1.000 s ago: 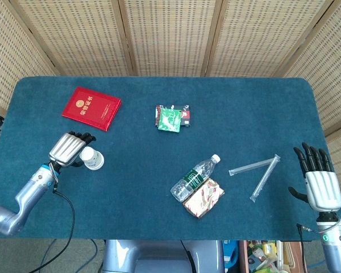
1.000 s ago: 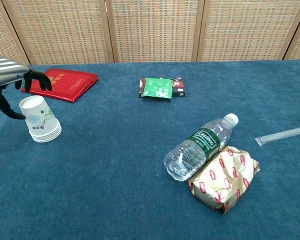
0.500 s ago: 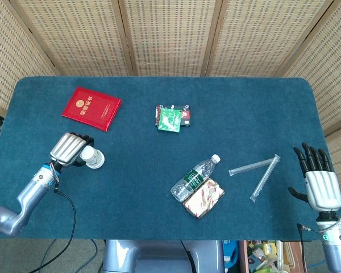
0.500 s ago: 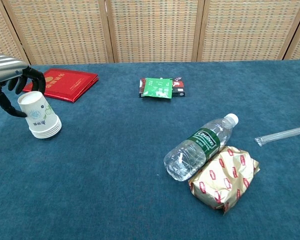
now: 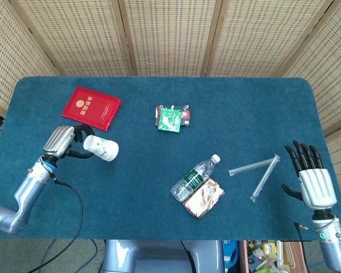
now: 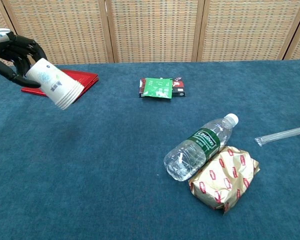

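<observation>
The left robot hand (image 5: 61, 141) sits at the left of the head frame, its dark fingers (image 6: 21, 49) curled around a stack of white paper cups (image 5: 101, 148). The stack is lifted clear of the blue carpeted surface (image 5: 131, 170) and tilted on its side, its wide rim pointing toward the lower right in the chest view. It hangs just below the flat red booklet with a gold emblem (image 5: 91, 107), which lies on the surface at the upper left.

The right robot hand (image 5: 315, 181) is at the lower right edge of the head frame, fingers spread apart and holding nothing, near two clear plastic-wrapped straws (image 5: 257, 169) that lie crossed at one end.

At the lower centre, a clear plastic water bottle with a green label (image 5: 195, 177) lies on its side, touching a gold and red foil snack packet (image 5: 204, 197). A green sachet on a dark packet (image 5: 171, 118) lies at the upper centre.
</observation>
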You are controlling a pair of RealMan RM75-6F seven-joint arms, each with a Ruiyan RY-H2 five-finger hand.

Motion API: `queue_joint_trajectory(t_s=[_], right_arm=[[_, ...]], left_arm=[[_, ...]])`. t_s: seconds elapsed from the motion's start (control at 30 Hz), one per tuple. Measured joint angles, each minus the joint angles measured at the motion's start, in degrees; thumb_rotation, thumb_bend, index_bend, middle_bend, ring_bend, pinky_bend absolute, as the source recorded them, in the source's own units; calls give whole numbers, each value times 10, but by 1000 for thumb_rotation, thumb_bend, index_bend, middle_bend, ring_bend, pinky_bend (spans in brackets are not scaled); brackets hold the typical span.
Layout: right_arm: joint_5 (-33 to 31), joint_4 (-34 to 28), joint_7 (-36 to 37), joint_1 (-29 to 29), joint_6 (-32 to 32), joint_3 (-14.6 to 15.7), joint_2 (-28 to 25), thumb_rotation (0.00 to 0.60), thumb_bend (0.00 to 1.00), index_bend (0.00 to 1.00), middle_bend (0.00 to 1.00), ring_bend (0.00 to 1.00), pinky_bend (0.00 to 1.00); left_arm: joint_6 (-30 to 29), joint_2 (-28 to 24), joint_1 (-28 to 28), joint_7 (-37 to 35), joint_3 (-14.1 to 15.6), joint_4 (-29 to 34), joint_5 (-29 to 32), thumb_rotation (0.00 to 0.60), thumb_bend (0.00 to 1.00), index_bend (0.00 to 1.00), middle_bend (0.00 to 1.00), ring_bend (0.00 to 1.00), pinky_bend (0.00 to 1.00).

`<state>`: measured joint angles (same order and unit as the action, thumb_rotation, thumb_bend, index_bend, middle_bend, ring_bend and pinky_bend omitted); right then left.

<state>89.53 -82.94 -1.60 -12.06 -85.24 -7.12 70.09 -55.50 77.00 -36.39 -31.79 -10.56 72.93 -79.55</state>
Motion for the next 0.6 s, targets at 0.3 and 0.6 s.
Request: queue_joint_trajectory(t_s=[0.3, 0.6], right_arm=[[108, 88, 58, -55, -39, -6, 9, 600, 0, 230, 30, 0, 0], [198, 169, 139, -151, -51, -7, 23, 600, 0, 309, 39, 0, 0]], left_arm=[[95, 45, -55, -259, -45, 10, 19, 600, 136, 497, 495, 560, 542], [164, 126, -135, -333, -86, -20, 33, 600, 136, 497, 495, 560, 542]])
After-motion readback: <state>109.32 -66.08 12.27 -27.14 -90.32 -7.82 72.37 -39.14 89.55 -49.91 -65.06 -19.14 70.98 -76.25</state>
